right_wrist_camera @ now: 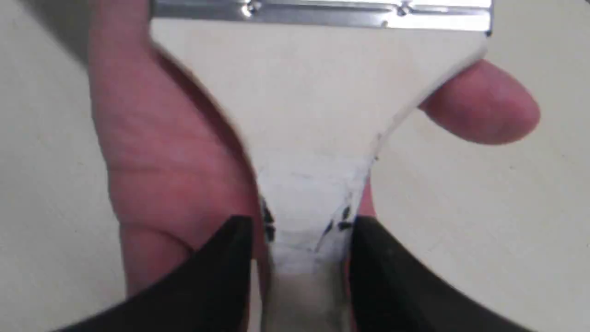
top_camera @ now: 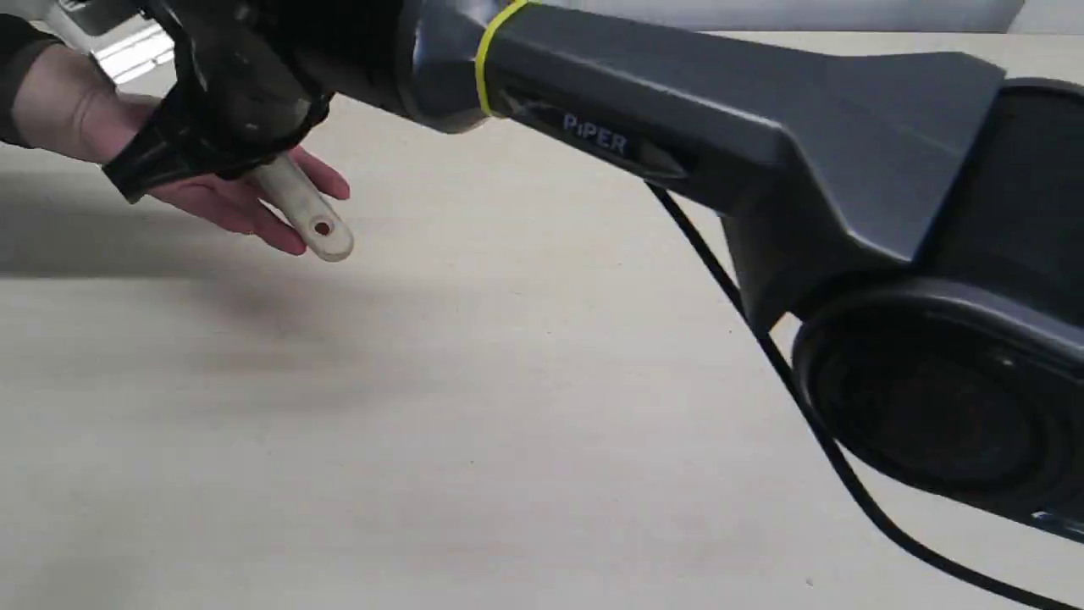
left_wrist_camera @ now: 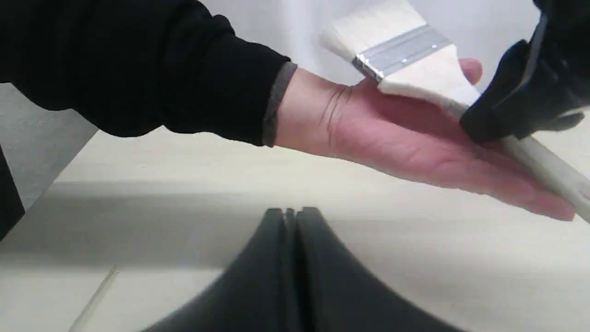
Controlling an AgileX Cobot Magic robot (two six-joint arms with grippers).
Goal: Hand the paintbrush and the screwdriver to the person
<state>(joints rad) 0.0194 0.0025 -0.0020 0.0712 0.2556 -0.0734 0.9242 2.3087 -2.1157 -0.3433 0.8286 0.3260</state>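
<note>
The paintbrush [left_wrist_camera: 415,60] lies across the person's open palm [left_wrist_camera: 415,147], its pale bristles and silver band toward the wrist. Its wooden handle [top_camera: 306,210], with the hole near its end, sticks out past the fingertips. My right gripper [right_wrist_camera: 302,230] has reached across to the far left and is open around the handle's narrow neck, one black finger on each side. The person's thumb [right_wrist_camera: 479,106] shows beside the brush's wide shoulder. My left gripper [left_wrist_camera: 290,216] sits just in front of the hand, shut with nothing in it. The screwdriver is out of view.
My right arm [top_camera: 720,110] stretches across the top of the exterior view, with a black cable [top_camera: 762,339] hanging below it. The person's dark sleeve [left_wrist_camera: 138,69] comes in from the far left over the pale table [top_camera: 423,424].
</note>
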